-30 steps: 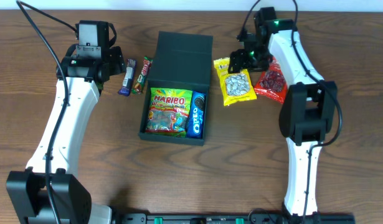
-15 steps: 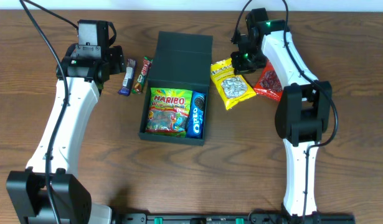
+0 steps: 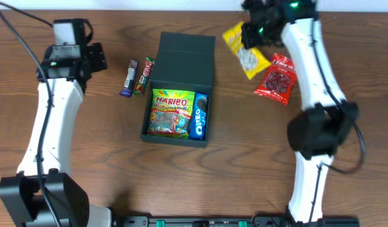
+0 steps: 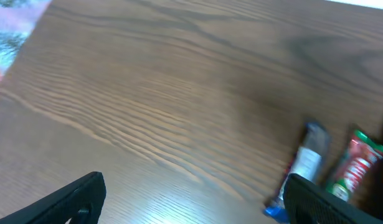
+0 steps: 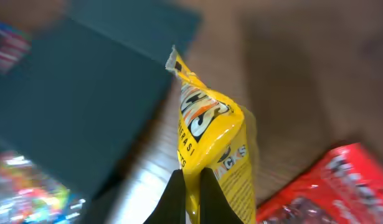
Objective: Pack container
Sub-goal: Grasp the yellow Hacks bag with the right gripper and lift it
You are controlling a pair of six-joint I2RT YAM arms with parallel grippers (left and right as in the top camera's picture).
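**Overhead.** You have the container (image 3: 175, 140) mid-table, open, with its lid (image 3: 186, 55) swung back at the far side. How steeply the lid stands cannot be told. A Haribo bag (image 3: 170, 112) and an Oreo pack (image 3: 199, 116) lie side by side inside and cover the floor. The right gripper (image 3: 252, 33) is at the far edge, beyond the lid and to its right, clamped on one end of the yellow packet (image 3: 249, 58). The packet's long axis runs diagonally, and its free end points away from the container toward the red packet (image 3: 277, 79), which lies flat and apart. The left gripper (image 3: 94, 57) is far left, well apart from the container. Two bars (image 3: 143, 75) lie between it and the container's left wall.

**Left wrist.** The left gripper (image 4: 194, 205) has its jaws spread wide with nothing between them. Bare table (image 4: 147, 93) lies below, and the bars are at the right of the view.

**Right wrist.** The fingers (image 5: 174, 199) pinch the yellow packet. The lid's dark face fills the left of the view and the red packet is at lower right. The view is blurred.

**Judgement.**
- The open tray lies to the left of your right gripper and nearer the arm bases, with the lid between them.
- The right arm already holds the load, so it is the arm to use.
- Clear the lid's edge first, then descend.
- The packet likely has to rest on top of the Haribo bag.
- Turning its long axis near-to-far should help it sit inside the walls.
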